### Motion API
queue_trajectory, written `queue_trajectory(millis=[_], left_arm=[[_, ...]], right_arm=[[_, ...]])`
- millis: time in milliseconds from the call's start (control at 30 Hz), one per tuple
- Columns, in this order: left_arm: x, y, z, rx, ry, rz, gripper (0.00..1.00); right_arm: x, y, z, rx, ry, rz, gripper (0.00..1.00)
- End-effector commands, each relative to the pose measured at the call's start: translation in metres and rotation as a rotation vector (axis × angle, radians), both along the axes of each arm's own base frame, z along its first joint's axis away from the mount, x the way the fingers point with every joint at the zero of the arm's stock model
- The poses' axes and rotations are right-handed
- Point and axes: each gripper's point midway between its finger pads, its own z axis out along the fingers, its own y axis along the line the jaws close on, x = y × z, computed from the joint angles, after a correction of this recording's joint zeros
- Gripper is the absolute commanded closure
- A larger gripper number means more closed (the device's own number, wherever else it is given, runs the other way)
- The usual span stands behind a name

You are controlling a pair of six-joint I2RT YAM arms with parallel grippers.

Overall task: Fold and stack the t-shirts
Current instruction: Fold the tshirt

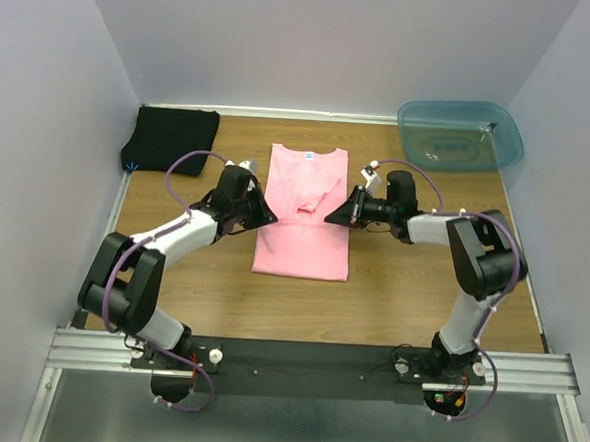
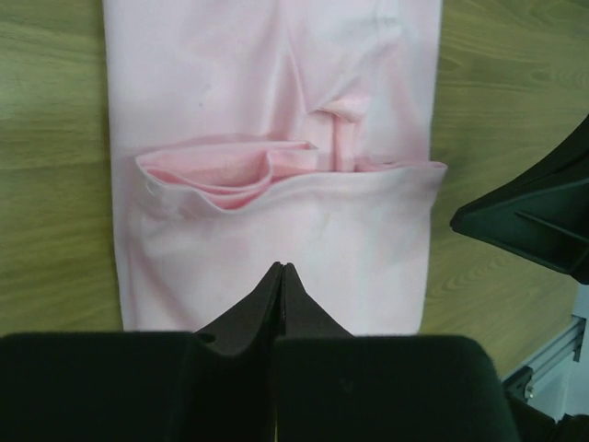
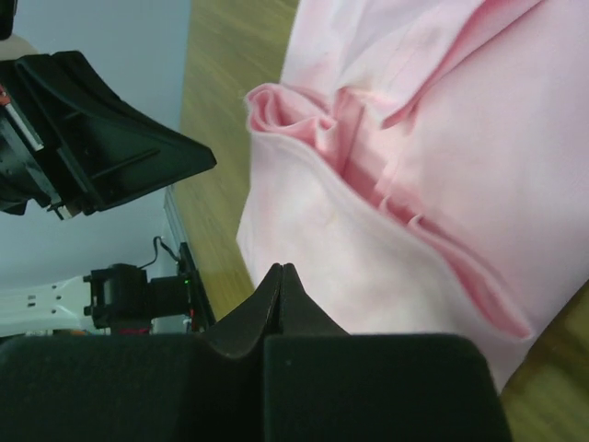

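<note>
Left gripper (image 1: 270, 219): fingers (image 2: 253, 318) pressed together tip to tip, no gap in the left wrist view. The tips sit at the left edge of the pink t-shirt (image 1: 303, 247), about halfway along its length. No cloth shows between the pads; I cannot tell whether the tips touch the fabric or hang just over it.

Right gripper (image 1: 328, 217): fingers (image 3: 304, 318) likewise closed to a point, nothing visible between them. The tips lie over the right side of the same shirt, facing the left gripper across it. Contact with the cloth cannot be judged here either.

Pink t-shirt: lies in the middle of the table (image 1: 411, 288), folded into a narrow lengthwise strip, collar end toward the far wall, with the small blue neck label (image 1: 308, 154) showing. A loose bunched ridge (image 2: 276, 170) runs across the strip between the two grippers, several layers of cloth showing at its edge. The near part of the strip lies flat.

Black t-shirt (image 1: 172, 138): folded into a compact rectangle at the far left corner of the table, well apart from the pink one and from both arms.

Translucent blue-green bin (image 1: 460, 136): far right corner, open side up.
</note>
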Motion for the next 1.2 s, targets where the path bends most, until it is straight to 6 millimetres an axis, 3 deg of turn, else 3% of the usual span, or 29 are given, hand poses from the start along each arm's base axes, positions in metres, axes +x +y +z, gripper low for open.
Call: queue_trajectory(millis=[0, 133, 200, 400, 533, 633, 667, 767, 800, 867, 900, 1000, 1033, 1067, 1133, 1167], left_arm=[[0.003, -0.006, -0.011, 0.002, 0.028, -0.076, 0.94], [0.025, 0.002, -0.025, 0.054, 0.028, -0.031, 0.96], [0.037, 0.013, -0.041, 0.076, 0.056, 0.003, 0.97], [0.044, 0.03, -0.088, 0.095, 0.159, 0.031, 0.98], [0.041, 0.032, -0.101, 0.079, 0.192, 0.038, 0.99], [0.046, 0.036, -0.088, 0.065, 0.166, 0.056, 0.98], [0.051, 0.039, -0.071, 0.066, 0.126, 0.068, 0.93], [0.05, 0.047, -0.047, 0.095, 0.079, 0.098, 0.84], [0.048, 0.049, -0.027, 0.089, 0.034, 0.103, 0.72], [0.042, 0.055, -0.014, 0.112, 0.008, 0.115, 0.56], [0.034, 0.053, -0.001, 0.123, -0.028, 0.094, 0.4], [0.01, 0.061, 0.006, 0.2, -0.007, 0.088, 0.24], [0.001, 0.064, 0.002, 0.233, 0.008, 0.087, 0.13], [-0.013, 0.066, 0.0, 0.277, 0.032, 0.087, 0.09], [-0.028, 0.071, -0.007, 0.319, 0.058, 0.096, 0.04], [-0.034, 0.073, -0.01, 0.332, 0.069, 0.099, 0.04]], right_arm=[[0.017, 0.0, -0.034, -0.057, 0.068, -0.017, 1.0], [0.03, -0.005, -0.054, -0.079, 0.087, -0.041, 0.99], [0.036, -0.013, -0.067, -0.09, 0.11, -0.061, 0.99], [0.039, -0.04, -0.108, -0.125, 0.194, -0.118, 0.99], [0.037, -0.044, -0.111, -0.127, 0.194, -0.114, 0.99], [0.04, -0.044, -0.084, -0.124, 0.15, -0.106, 0.99], [0.043, -0.045, -0.076, -0.14, 0.117, -0.101, 0.99], [0.044, -0.052, -0.061, -0.203, 0.099, -0.125, 0.98], [0.047, -0.054, -0.043, -0.213, 0.053, -0.136, 0.96], [0.04, -0.056, -0.035, -0.243, 0.047, -0.135, 0.88], [0.039, -0.059, -0.021, -0.264, 0.01, -0.156, 0.85], [0.026, -0.063, -0.011, -0.33, -0.029, -0.164, 0.68], [0.022, -0.07, -0.006, -0.376, -0.035, -0.195, 0.63], [0.008, -0.071, -0.012, -0.426, 0.007, -0.186, 0.52], [0.004, -0.084, -0.012, -0.538, -0.006, -0.248, 0.43], [-0.009, -0.089, -0.019, -0.599, 0.038, -0.254, 0.36]])
